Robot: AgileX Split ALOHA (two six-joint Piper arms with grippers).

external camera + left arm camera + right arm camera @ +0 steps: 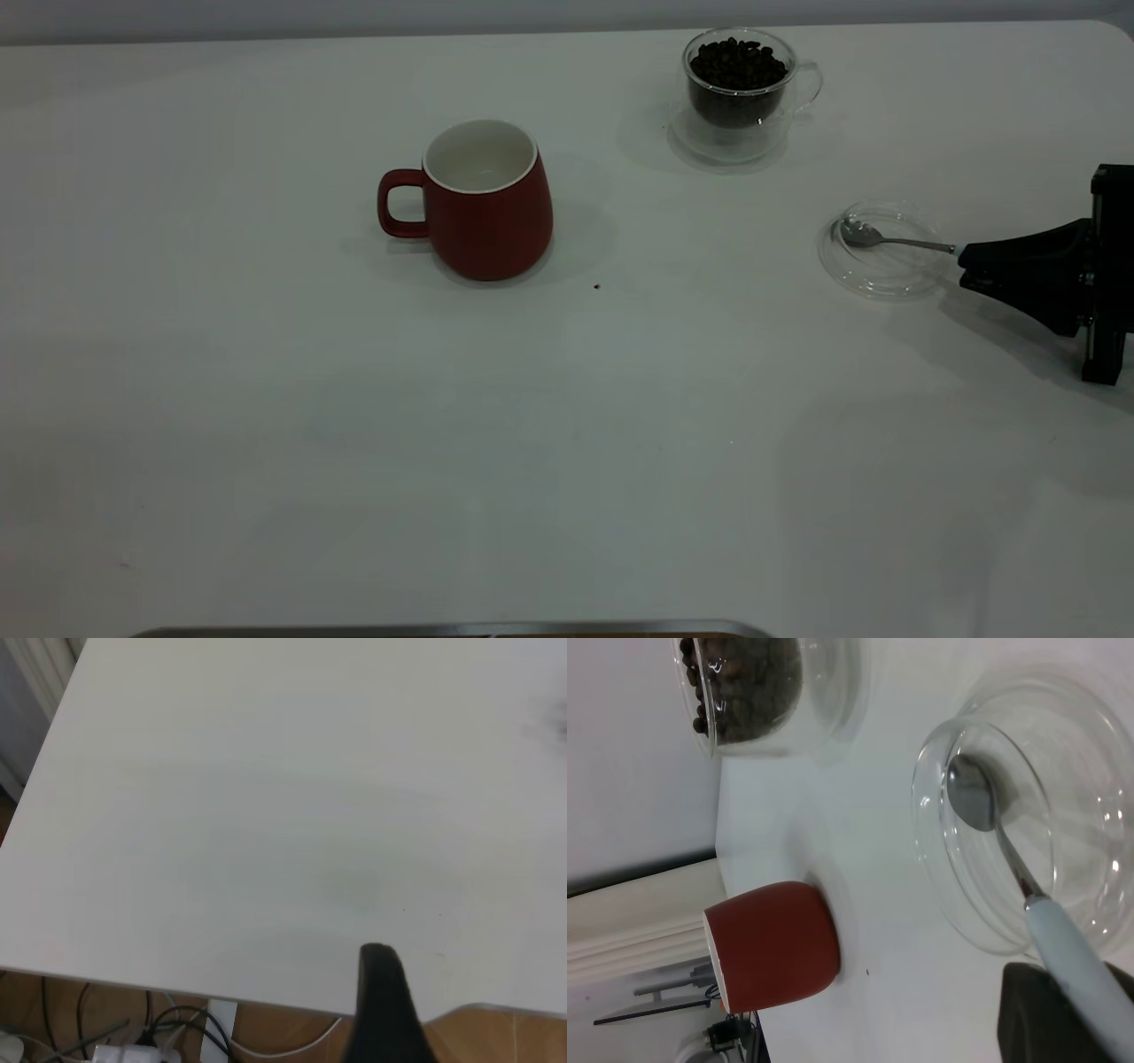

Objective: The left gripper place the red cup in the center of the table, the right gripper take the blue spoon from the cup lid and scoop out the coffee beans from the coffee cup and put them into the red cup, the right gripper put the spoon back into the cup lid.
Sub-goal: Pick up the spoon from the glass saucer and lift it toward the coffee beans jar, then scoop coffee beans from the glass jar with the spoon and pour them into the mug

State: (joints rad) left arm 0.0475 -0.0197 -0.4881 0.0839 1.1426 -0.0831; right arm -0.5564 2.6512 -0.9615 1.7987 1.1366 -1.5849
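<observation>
At the tabletop's right edge, the right gripper's fingers clamp the blue spoon's handle, bowl resting in the cup lid; left gripper finger state cannot be told.

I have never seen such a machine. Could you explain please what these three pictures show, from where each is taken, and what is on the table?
It is a robot with two arms. The wide picture looks at the white table from outside; each of the other two comes from a camera on one arm's wrist. On the table stand a red cup, empty inside, and a glass coffee cup full of coffee beans. The right claw grips the blue spoon by its handle; the spoon's bowl lies in the glass cup lid. The left claw hangs over bare table near its edge, away from everything.
</observation>
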